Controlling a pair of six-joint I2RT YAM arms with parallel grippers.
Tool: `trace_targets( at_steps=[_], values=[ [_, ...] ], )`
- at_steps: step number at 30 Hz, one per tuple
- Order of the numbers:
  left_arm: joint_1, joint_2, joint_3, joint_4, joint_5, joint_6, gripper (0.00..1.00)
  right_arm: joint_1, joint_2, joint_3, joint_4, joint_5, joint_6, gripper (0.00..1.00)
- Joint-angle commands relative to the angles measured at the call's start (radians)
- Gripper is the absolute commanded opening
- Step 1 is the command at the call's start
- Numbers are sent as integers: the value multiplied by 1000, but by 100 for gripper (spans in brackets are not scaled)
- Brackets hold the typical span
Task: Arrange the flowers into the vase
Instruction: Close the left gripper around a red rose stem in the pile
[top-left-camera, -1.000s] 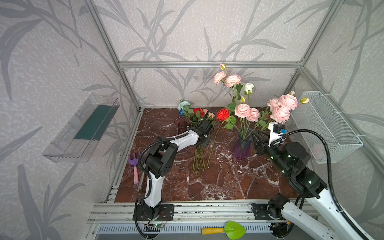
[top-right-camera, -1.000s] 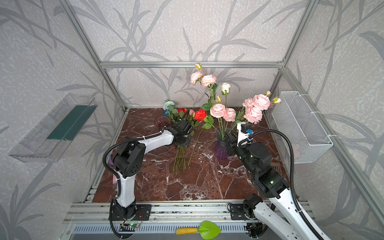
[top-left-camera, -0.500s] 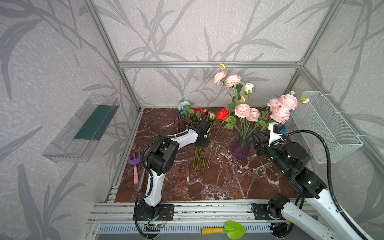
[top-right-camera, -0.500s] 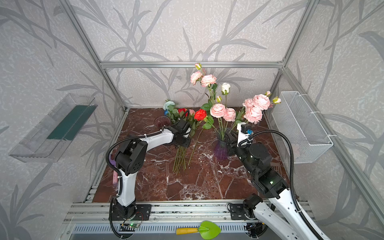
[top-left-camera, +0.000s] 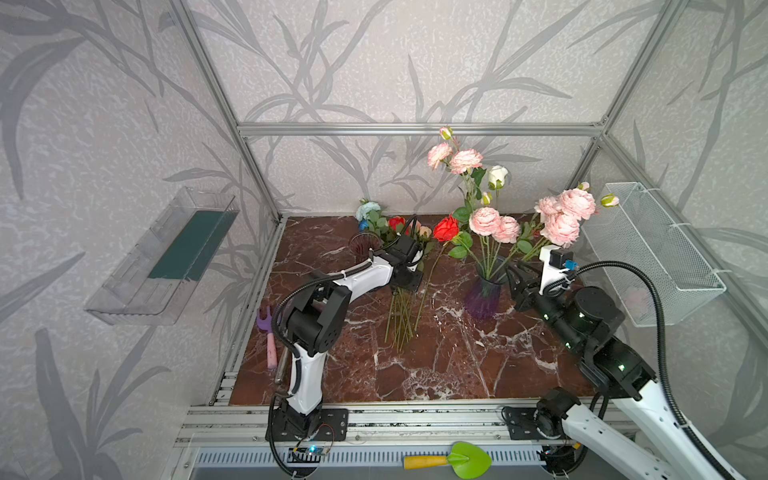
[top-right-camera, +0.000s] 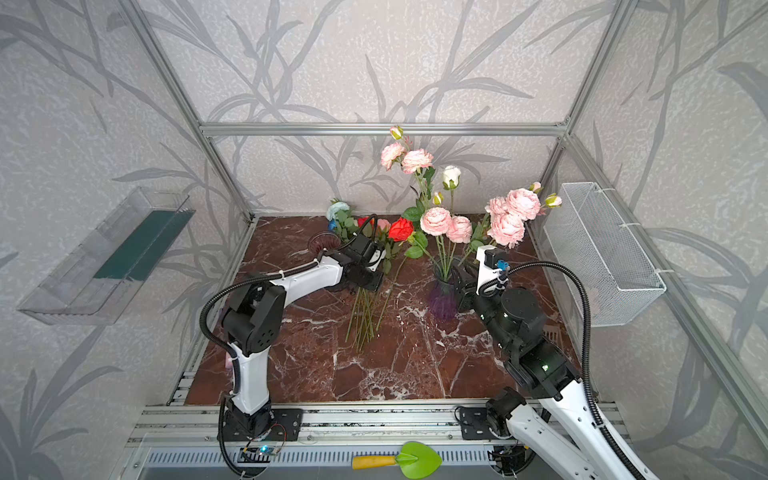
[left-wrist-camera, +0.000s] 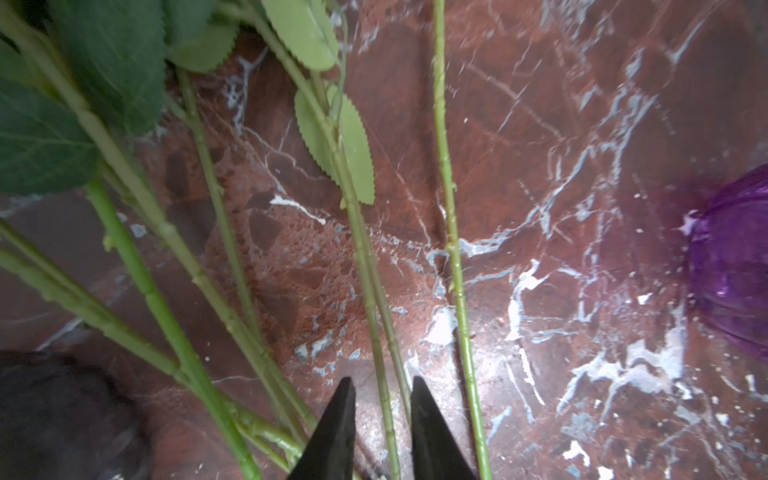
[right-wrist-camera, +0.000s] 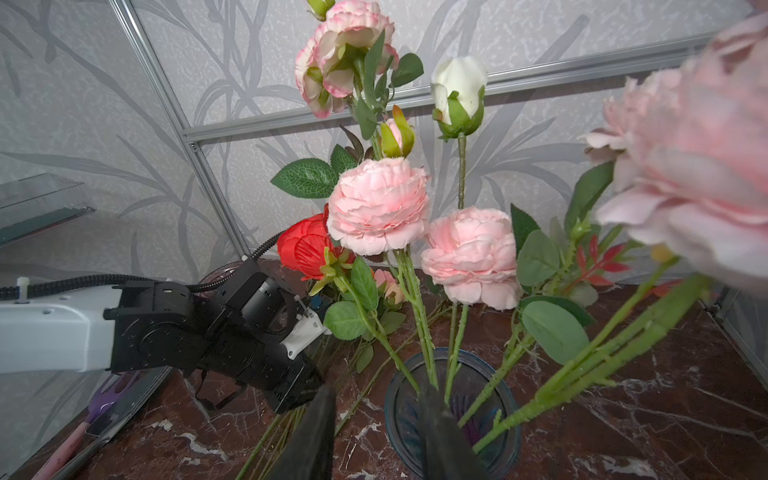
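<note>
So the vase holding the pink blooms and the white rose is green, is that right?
Not quite. The vase is purple, not green, as both top views show. It does hold the pink blooms and the white rose.

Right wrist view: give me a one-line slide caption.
Right gripper straddles the vase rim under pink blooms; left arm over loose stems.

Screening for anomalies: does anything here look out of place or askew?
A green trowel lies outside the marble table, on the front frame, and a purple fork lies along its left edge. Nothing looks spilled.
</note>
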Motion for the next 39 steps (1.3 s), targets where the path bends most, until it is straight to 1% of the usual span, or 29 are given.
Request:
trace_targets(
  at_steps=[1,8,15,24,27,31,33,35,39],
  values=[
    [-3,-20,-6,-1,15,12,27,0,-6,-11,26,8,6,35],
    [-3,20,10,-11,33,21,27,0,-6,-15,29,6,9,35],
    [-2,56,17,-20,18,23,25,1,-8,-16,30,4,11,35],
    [-2,80,22,-27,-17,20,16,0,-18,-18,27,4,11,35],
    [-3,79,19,-27,-16,21,12,1,-20,-18,28,5,11,35],
    [-3,57,23,-28,-5,11,8,-1,-24,-18,26,6,11,35],
    [-2,35,24,-30,-1,8,5,1,-28,-19,26,10,11,35],
    [-3,5,20,-27,5,0,0,0,-27,-21,28,11,11,35],
    [-5,-60,-10,9,48,-41,0,1,-26,-20,29,11,11,35]
  ],
)
